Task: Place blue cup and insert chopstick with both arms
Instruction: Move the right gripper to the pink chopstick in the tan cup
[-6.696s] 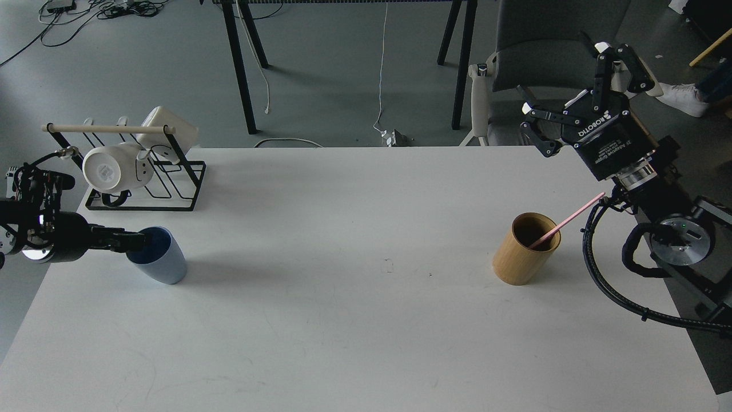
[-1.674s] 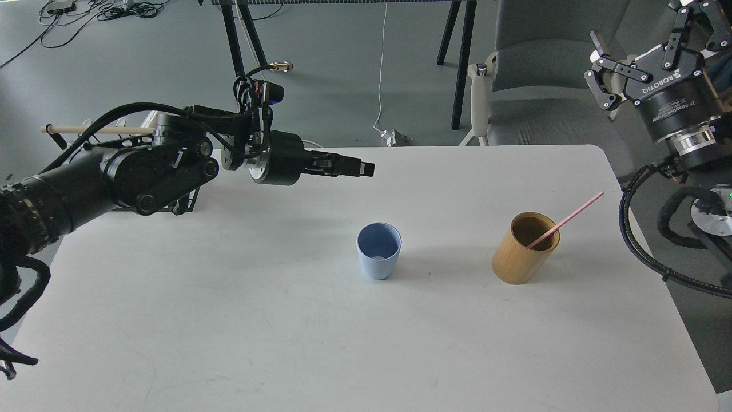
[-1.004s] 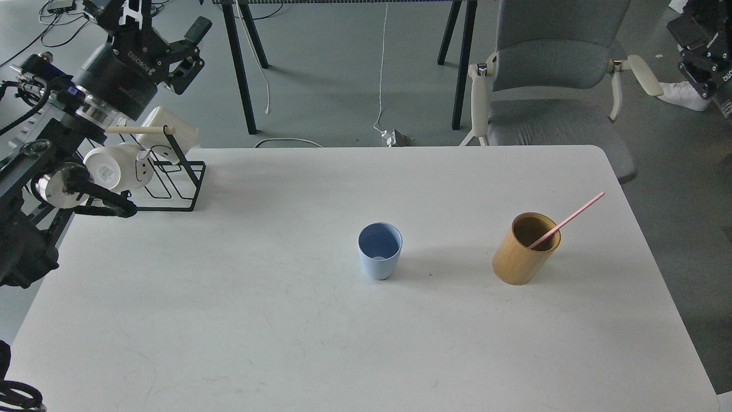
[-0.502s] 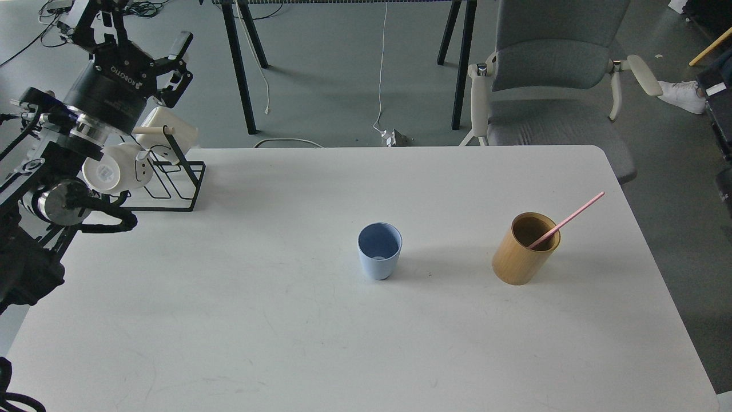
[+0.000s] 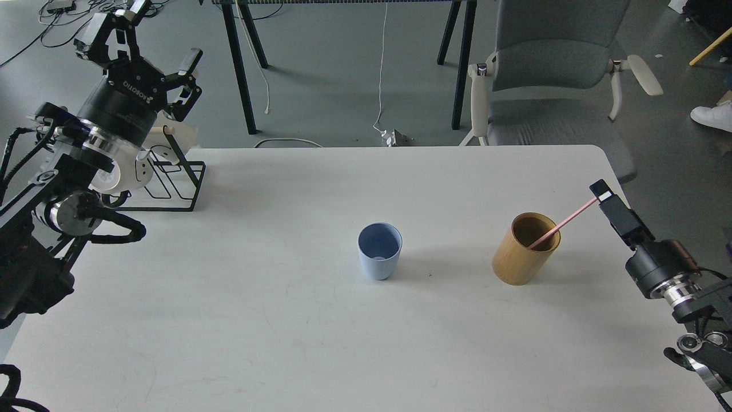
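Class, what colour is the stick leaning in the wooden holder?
Pink; the chopstick shows best in head view.

Your right gripper (image 5: 601,193) now reaches in at the chopstick's (image 5: 563,222) upper tip.

The blue cup (image 5: 380,250) stands upright and empty near the middle of the table (image 5: 286,320), pale outside, darker within. The thin pink chopstick (image 5: 563,224) leans inside the tan holder (image 5: 523,249) to its right, tip angled up-right.
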Available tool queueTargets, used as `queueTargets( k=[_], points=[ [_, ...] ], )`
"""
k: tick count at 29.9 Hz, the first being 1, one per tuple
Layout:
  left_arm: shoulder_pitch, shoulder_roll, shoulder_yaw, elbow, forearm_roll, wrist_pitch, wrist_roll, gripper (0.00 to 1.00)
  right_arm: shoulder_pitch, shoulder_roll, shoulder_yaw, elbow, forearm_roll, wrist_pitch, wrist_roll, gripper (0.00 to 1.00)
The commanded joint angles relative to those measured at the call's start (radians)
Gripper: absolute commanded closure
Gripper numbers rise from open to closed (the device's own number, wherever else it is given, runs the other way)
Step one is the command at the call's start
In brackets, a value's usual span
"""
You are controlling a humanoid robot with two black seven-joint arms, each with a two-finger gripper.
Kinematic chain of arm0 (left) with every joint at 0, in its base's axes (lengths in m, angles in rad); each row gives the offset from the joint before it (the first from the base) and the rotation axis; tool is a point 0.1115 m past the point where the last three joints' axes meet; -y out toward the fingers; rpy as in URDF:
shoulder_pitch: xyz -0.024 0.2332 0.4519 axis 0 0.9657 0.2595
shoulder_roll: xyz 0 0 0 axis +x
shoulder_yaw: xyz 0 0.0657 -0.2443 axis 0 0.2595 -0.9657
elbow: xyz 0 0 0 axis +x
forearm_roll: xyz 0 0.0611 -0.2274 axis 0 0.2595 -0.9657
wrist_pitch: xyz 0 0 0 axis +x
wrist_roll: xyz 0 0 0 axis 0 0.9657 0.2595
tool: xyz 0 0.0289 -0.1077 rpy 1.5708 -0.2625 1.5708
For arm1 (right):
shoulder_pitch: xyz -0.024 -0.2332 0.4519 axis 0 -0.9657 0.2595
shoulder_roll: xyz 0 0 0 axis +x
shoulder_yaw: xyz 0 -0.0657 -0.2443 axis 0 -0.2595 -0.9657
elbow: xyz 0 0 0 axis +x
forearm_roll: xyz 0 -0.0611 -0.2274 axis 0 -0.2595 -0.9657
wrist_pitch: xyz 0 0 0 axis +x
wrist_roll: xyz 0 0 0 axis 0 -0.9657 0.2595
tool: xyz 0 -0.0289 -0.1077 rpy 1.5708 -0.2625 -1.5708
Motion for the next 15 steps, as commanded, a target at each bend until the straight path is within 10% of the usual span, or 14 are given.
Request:
queueTargets(
  k=[1,15],
  points=[
    [0.006,0.0,0.0,0.002,0.002,0.0,0.0,0.05,0.004,0.016,-0.025,-0.008,-0.008,0.0,0.0,0.12],
    [0.016,-0.005,0.001,0.011,0.0,0.0,0.0,0.05,0.139,0.013,-0.208,-0.055,-0.032,0.0,0.0,0.46]
  ],
)
